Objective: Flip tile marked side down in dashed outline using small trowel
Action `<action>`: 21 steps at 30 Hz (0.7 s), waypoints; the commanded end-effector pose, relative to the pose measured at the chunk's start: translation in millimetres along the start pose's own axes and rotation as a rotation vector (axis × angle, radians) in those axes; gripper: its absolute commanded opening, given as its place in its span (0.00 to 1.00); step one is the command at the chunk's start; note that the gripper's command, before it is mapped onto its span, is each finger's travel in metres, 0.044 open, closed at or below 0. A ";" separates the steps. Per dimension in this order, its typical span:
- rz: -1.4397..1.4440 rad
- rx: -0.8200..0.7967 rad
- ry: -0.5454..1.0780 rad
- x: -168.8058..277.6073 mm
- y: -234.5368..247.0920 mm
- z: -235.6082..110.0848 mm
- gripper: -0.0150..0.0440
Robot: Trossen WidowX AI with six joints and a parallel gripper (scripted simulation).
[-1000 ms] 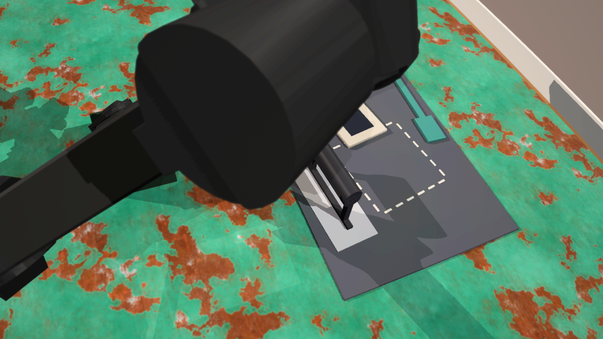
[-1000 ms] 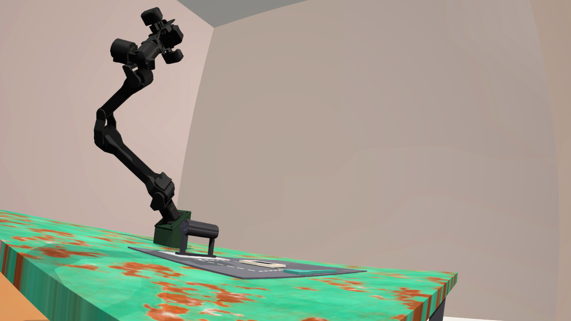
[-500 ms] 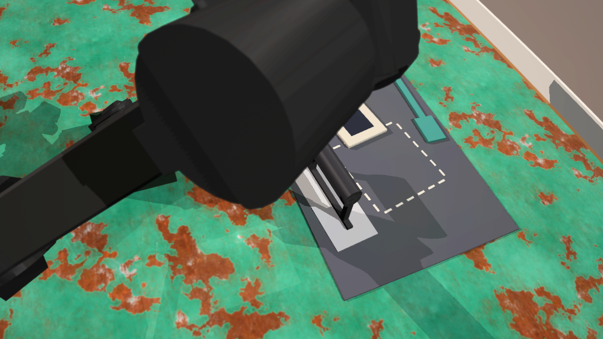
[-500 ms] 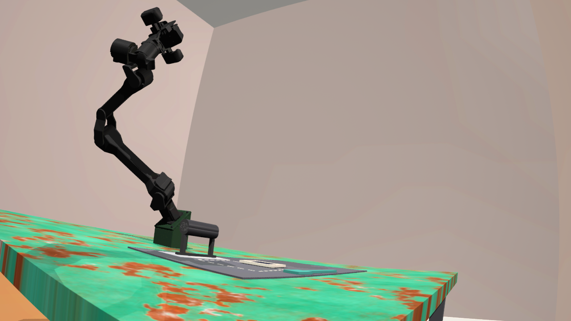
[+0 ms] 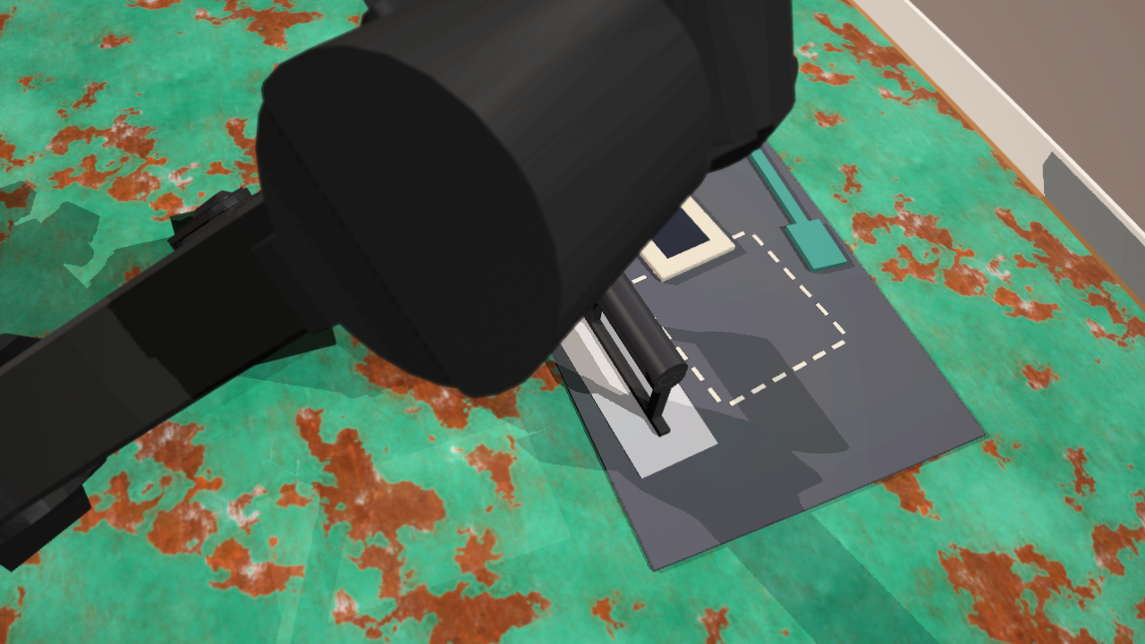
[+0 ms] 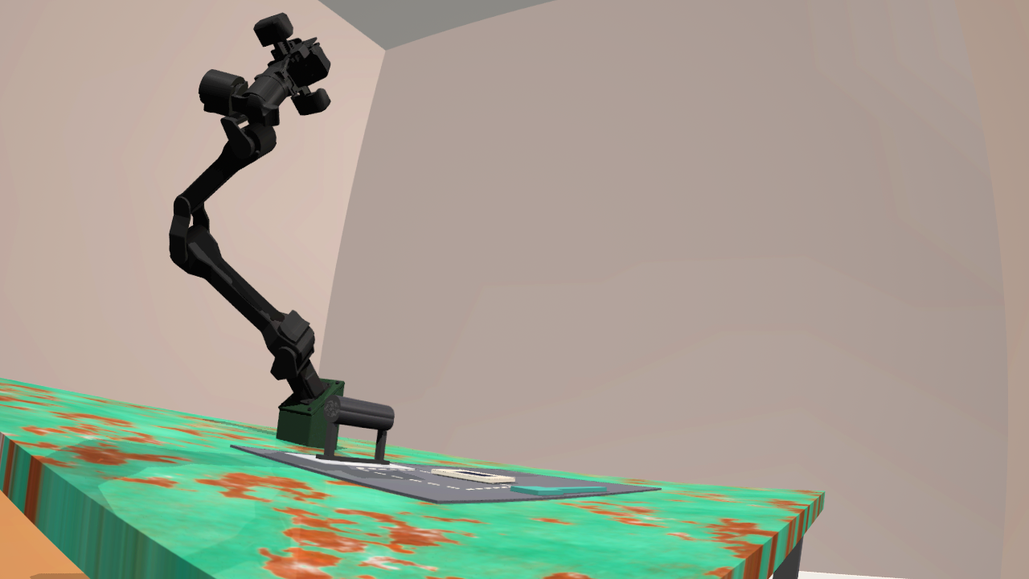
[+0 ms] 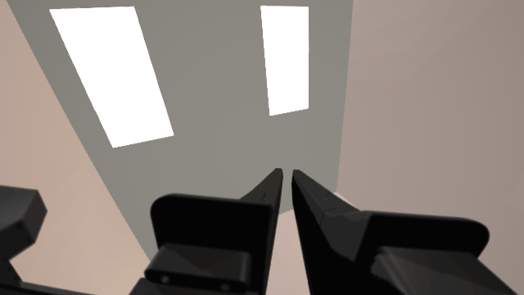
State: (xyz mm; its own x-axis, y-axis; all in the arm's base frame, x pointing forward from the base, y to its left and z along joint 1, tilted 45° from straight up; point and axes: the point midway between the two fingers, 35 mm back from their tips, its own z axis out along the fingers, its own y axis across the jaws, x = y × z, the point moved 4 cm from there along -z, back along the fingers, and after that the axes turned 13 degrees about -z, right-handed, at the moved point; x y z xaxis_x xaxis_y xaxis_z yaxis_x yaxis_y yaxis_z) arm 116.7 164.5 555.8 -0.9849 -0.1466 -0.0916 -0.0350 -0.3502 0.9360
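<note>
The small trowel lies on the dark grey mat (image 5: 880, 416) (image 6: 288, 455), untouched, with its black handle (image 5: 644, 340) (image 6: 359, 413) raised over its light grey blade (image 5: 680, 448). The cream tile (image 5: 692, 254) (image 6: 471, 475) lies flat with its dark marked side up, at the far corner of the dashed outline (image 5: 832, 345), partly hidden by the arm. My gripper (image 7: 286, 175) (image 6: 320, 63) is high above the table, pointing at the ceiling. Its fingers are almost together with nothing between them.
A teal bar-shaped tool (image 5: 801, 224) (image 6: 557, 489) lies along the mat's far edge. The arm's upper link (image 5: 480, 183) fills much of the top view and hides the mat's left part. The green, rust-patched table (image 5: 240, 496) ends at a pale edge at the right.
</note>
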 end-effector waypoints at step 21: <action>-0.167 -0.004 -0.245 -59.3 -21.2 -5.8 0.71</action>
State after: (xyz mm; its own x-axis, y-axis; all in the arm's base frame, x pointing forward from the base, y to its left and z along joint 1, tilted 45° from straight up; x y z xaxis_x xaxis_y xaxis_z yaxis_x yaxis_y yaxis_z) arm 167.2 173.7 543.8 -0.9835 0.0977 -0.1521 -0.1776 -0.3648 0.9140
